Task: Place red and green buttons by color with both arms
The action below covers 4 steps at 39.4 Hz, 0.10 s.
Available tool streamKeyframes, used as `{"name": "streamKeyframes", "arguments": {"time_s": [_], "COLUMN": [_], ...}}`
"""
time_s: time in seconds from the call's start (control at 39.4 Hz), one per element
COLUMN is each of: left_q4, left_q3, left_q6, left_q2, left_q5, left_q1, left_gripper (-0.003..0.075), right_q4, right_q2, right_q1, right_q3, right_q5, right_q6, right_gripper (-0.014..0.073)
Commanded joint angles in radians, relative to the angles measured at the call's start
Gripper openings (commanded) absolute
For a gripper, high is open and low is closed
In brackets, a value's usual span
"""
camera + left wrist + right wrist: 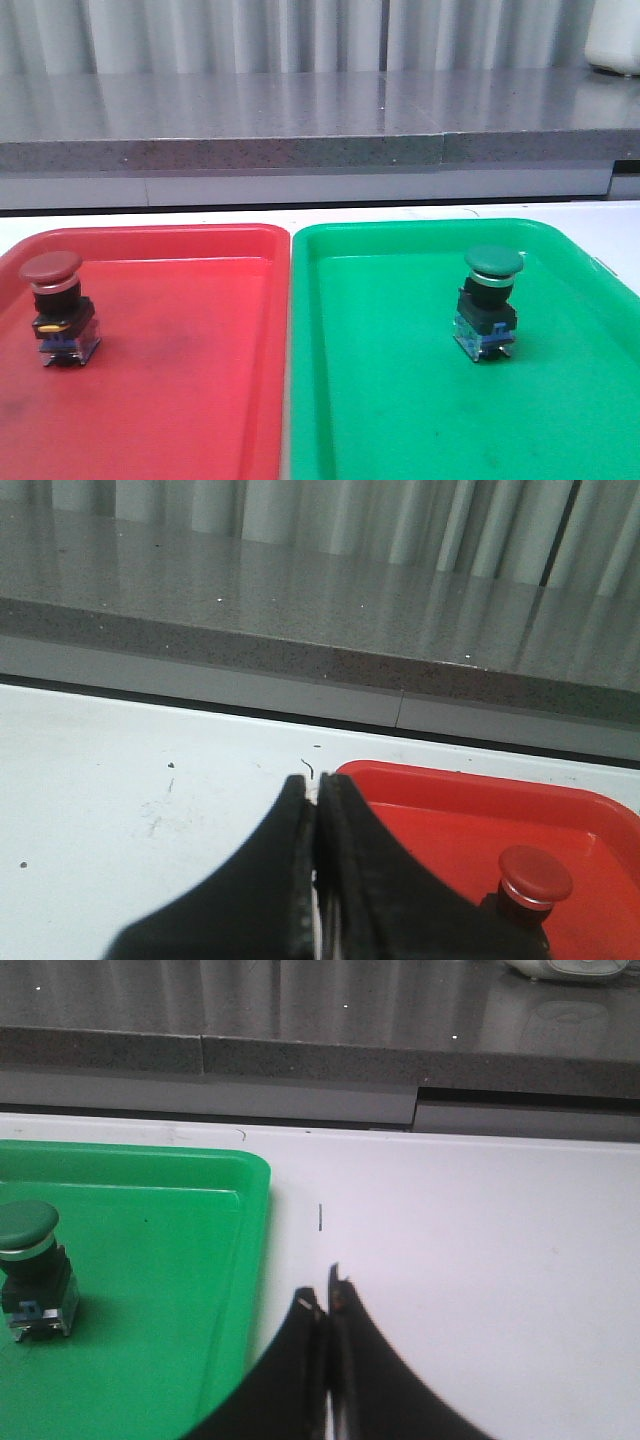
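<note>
The red button [57, 308] stands upright on the red tray [180, 400], near its left side. The green button [488, 300] stands upright on the green tray [400, 400]. Neither arm shows in the front view. In the left wrist view my left gripper [313, 785] is shut and empty over the white table beside the red tray's corner [360, 775], with the red button [533, 878] off to one side. In the right wrist view my right gripper [323, 1295] is shut and empty over the white table beside the green tray [150, 1290], apart from the green button [30, 1265].
The two trays lie side by side on a white table [400, 212]. A grey speckled ledge [300, 120] runs behind the table before a curtain. A white object [612, 40] stands on the ledge at the far right.
</note>
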Motion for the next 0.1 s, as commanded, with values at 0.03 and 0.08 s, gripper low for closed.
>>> {"name": "streamKeyframes", "arguments": {"time_s": [0.03, 0.08], "left_q4": [-0.012, -0.012], "left_q3": [0.024, 0.024], "left_q6": [-0.01, -0.01], "left_q2": [-0.016, -0.016], "left_q5": [-0.087, -0.087], "left_q1": [0.001, 0.001], "left_gripper": [-0.002, -0.002], "right_q4": [0.002, 0.002], "right_q2": [-0.013, -0.013], "right_q1": [-0.006, -0.006], "right_q3": [-0.006, -0.006], "right_q5": [-0.088, -0.088], "right_q6": [-0.007, -0.007], "right_gripper": [-0.0125, -0.0125]}}
